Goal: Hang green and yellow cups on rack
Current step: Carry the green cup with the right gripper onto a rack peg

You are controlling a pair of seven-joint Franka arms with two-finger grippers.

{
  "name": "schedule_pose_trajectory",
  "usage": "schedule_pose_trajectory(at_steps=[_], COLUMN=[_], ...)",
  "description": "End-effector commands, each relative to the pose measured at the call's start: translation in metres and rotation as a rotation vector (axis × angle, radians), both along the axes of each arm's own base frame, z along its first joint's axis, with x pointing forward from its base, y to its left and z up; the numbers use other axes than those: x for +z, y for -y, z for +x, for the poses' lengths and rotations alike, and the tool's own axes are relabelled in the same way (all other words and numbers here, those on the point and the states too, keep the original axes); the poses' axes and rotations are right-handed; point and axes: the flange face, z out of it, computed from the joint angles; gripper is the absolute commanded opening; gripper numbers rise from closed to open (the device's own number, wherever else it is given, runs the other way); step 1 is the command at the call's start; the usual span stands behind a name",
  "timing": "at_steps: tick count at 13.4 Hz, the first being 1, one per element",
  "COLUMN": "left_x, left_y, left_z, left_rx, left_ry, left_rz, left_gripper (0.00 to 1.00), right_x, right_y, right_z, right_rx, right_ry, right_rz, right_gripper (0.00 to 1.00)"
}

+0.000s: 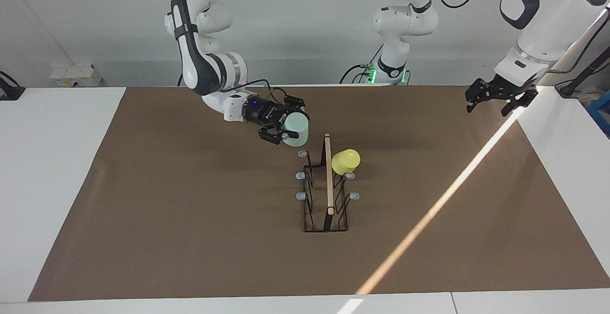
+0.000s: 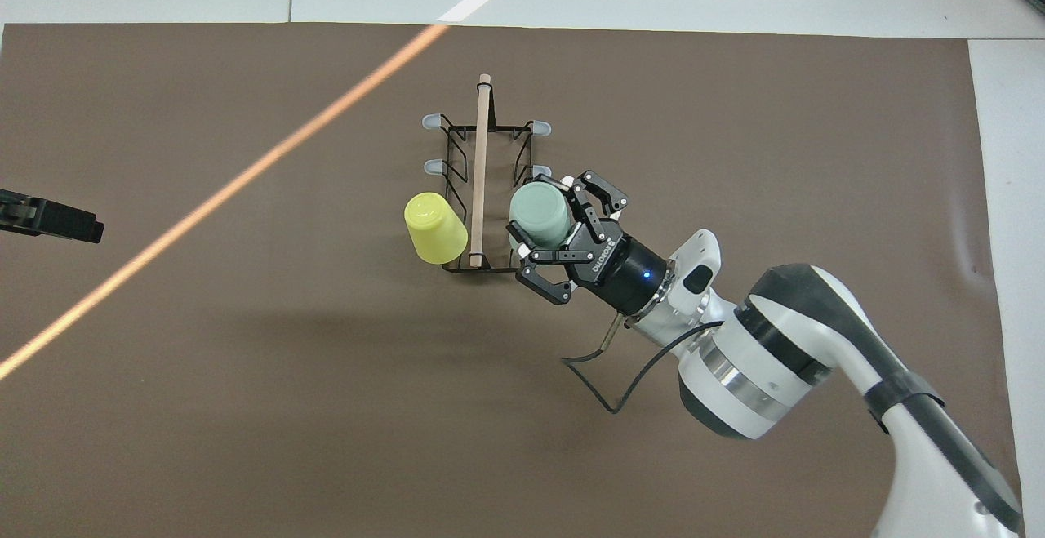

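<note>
Right tool (image 1: 284, 128) grips mint green cup (image 1: 296, 129) over rack (image 1: 326, 187).

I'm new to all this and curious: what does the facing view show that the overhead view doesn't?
Only the facing view shows both arms and the whole left gripper, waiting open over the mat's edge, and that the green cup is held in the air above the rack. Both views show the yellow cup's bottom from above. Both show the right gripper holding the green cup and the yellow cup already hung.
</note>
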Motion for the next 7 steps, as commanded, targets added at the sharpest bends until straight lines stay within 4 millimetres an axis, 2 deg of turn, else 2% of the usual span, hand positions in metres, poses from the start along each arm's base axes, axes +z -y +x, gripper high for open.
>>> schedule_pose_trajectory(at_steps=[1,2,5,7], left_x=[0.002,0.003,0.003,0.002], left_y=[-0.003,-0.001,0.007,0.006], left_z=[-0.010,-0.008,-0.008,-0.008], left_rx=[-0.005,-0.007,-0.022,-0.020], left_ry=[-0.005,0.000,-0.002,-0.002], left_rz=[-0.017,-0.016,-0.016,-0.016], left_gripper=[1.00,1.00,1.00,1.00], right_x=[-0.039,-0.050,-0.056,-0.068], right_y=[-0.001,-0.002,-0.001,-0.003], right_z=[0.008,0.008,0.006,0.005], right_rx=[-0.054,-0.053,-0.056,-0.055], right_ry=[0.017,0.026,0.020,0.032], right_rz=[0.021,0.015,-0.001,-0.010], right_gripper=[0.00,0.00,0.00,0.00])
